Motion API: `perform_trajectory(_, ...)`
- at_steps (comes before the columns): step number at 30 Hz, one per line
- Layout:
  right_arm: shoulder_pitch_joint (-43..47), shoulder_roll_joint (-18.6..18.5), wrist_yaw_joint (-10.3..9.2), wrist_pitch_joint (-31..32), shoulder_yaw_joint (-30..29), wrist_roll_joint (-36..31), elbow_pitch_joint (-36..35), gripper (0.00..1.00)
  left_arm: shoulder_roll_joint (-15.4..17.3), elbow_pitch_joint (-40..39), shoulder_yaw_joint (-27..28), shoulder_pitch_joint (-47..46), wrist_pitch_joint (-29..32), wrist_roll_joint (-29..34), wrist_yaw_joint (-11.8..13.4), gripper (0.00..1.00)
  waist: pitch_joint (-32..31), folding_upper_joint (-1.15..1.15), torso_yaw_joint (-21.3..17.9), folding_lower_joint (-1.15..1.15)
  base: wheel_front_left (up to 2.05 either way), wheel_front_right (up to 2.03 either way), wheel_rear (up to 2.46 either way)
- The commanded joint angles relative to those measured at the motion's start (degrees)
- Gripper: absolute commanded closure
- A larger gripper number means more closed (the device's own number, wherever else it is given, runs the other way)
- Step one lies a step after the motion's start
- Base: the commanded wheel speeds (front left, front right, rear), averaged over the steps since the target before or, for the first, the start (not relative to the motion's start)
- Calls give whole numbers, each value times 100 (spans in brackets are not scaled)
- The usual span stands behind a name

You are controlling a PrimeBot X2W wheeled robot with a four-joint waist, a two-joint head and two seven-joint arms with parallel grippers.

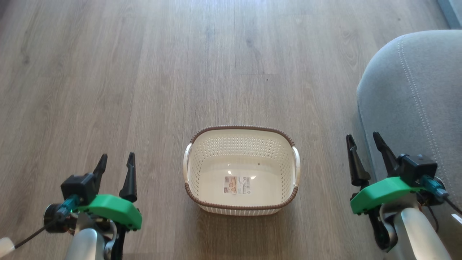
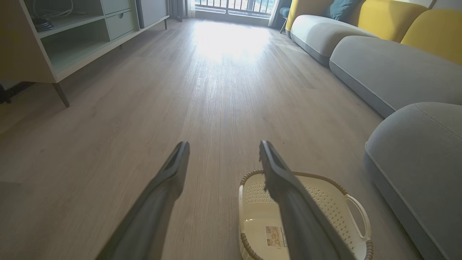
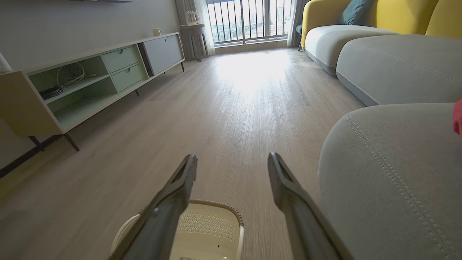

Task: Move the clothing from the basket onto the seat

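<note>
Your left gripper [image 1: 117, 157] and right gripper [image 1: 362, 135] flank the basket [image 1: 241, 128], fingers apart and empty; the basket is bare to its label [image 1: 237, 185], a red edge of the clothing [image 3: 458, 117] lies on the seat [image 1: 408, 101] right of the basket, so I judge unloading done: retire, don't grasp.

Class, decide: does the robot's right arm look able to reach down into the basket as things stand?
Probably yes: the right claw hangs open beside the basket, with only bare floor between them.
</note>
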Motion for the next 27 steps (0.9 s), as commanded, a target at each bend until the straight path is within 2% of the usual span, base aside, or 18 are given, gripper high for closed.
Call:
perform_trajectory(1,-62,37,-2,-53,104,36,-250,0,49,-247,231,-72,-55,39,16,0,-8,0,-20,0,0,0,0)
perform_trajectory(5,-38,98,-2,-53,121,52,-295,0,47,-318,255,-1,-55,-10,0,0,-18,0,-48,0,0,0,0)
perform_trajectory(13,-162,118,-2,-53,258,135,78,0,45,-397,223,2,-55,-94,6,0,19,0,-62,0,0,0,0)
perform_trajectory(27,-228,158,-2,-53,204,108,-14,0,45,-464,132,9,-55,-53,12,0,90,0,-87,0,0,0,0)
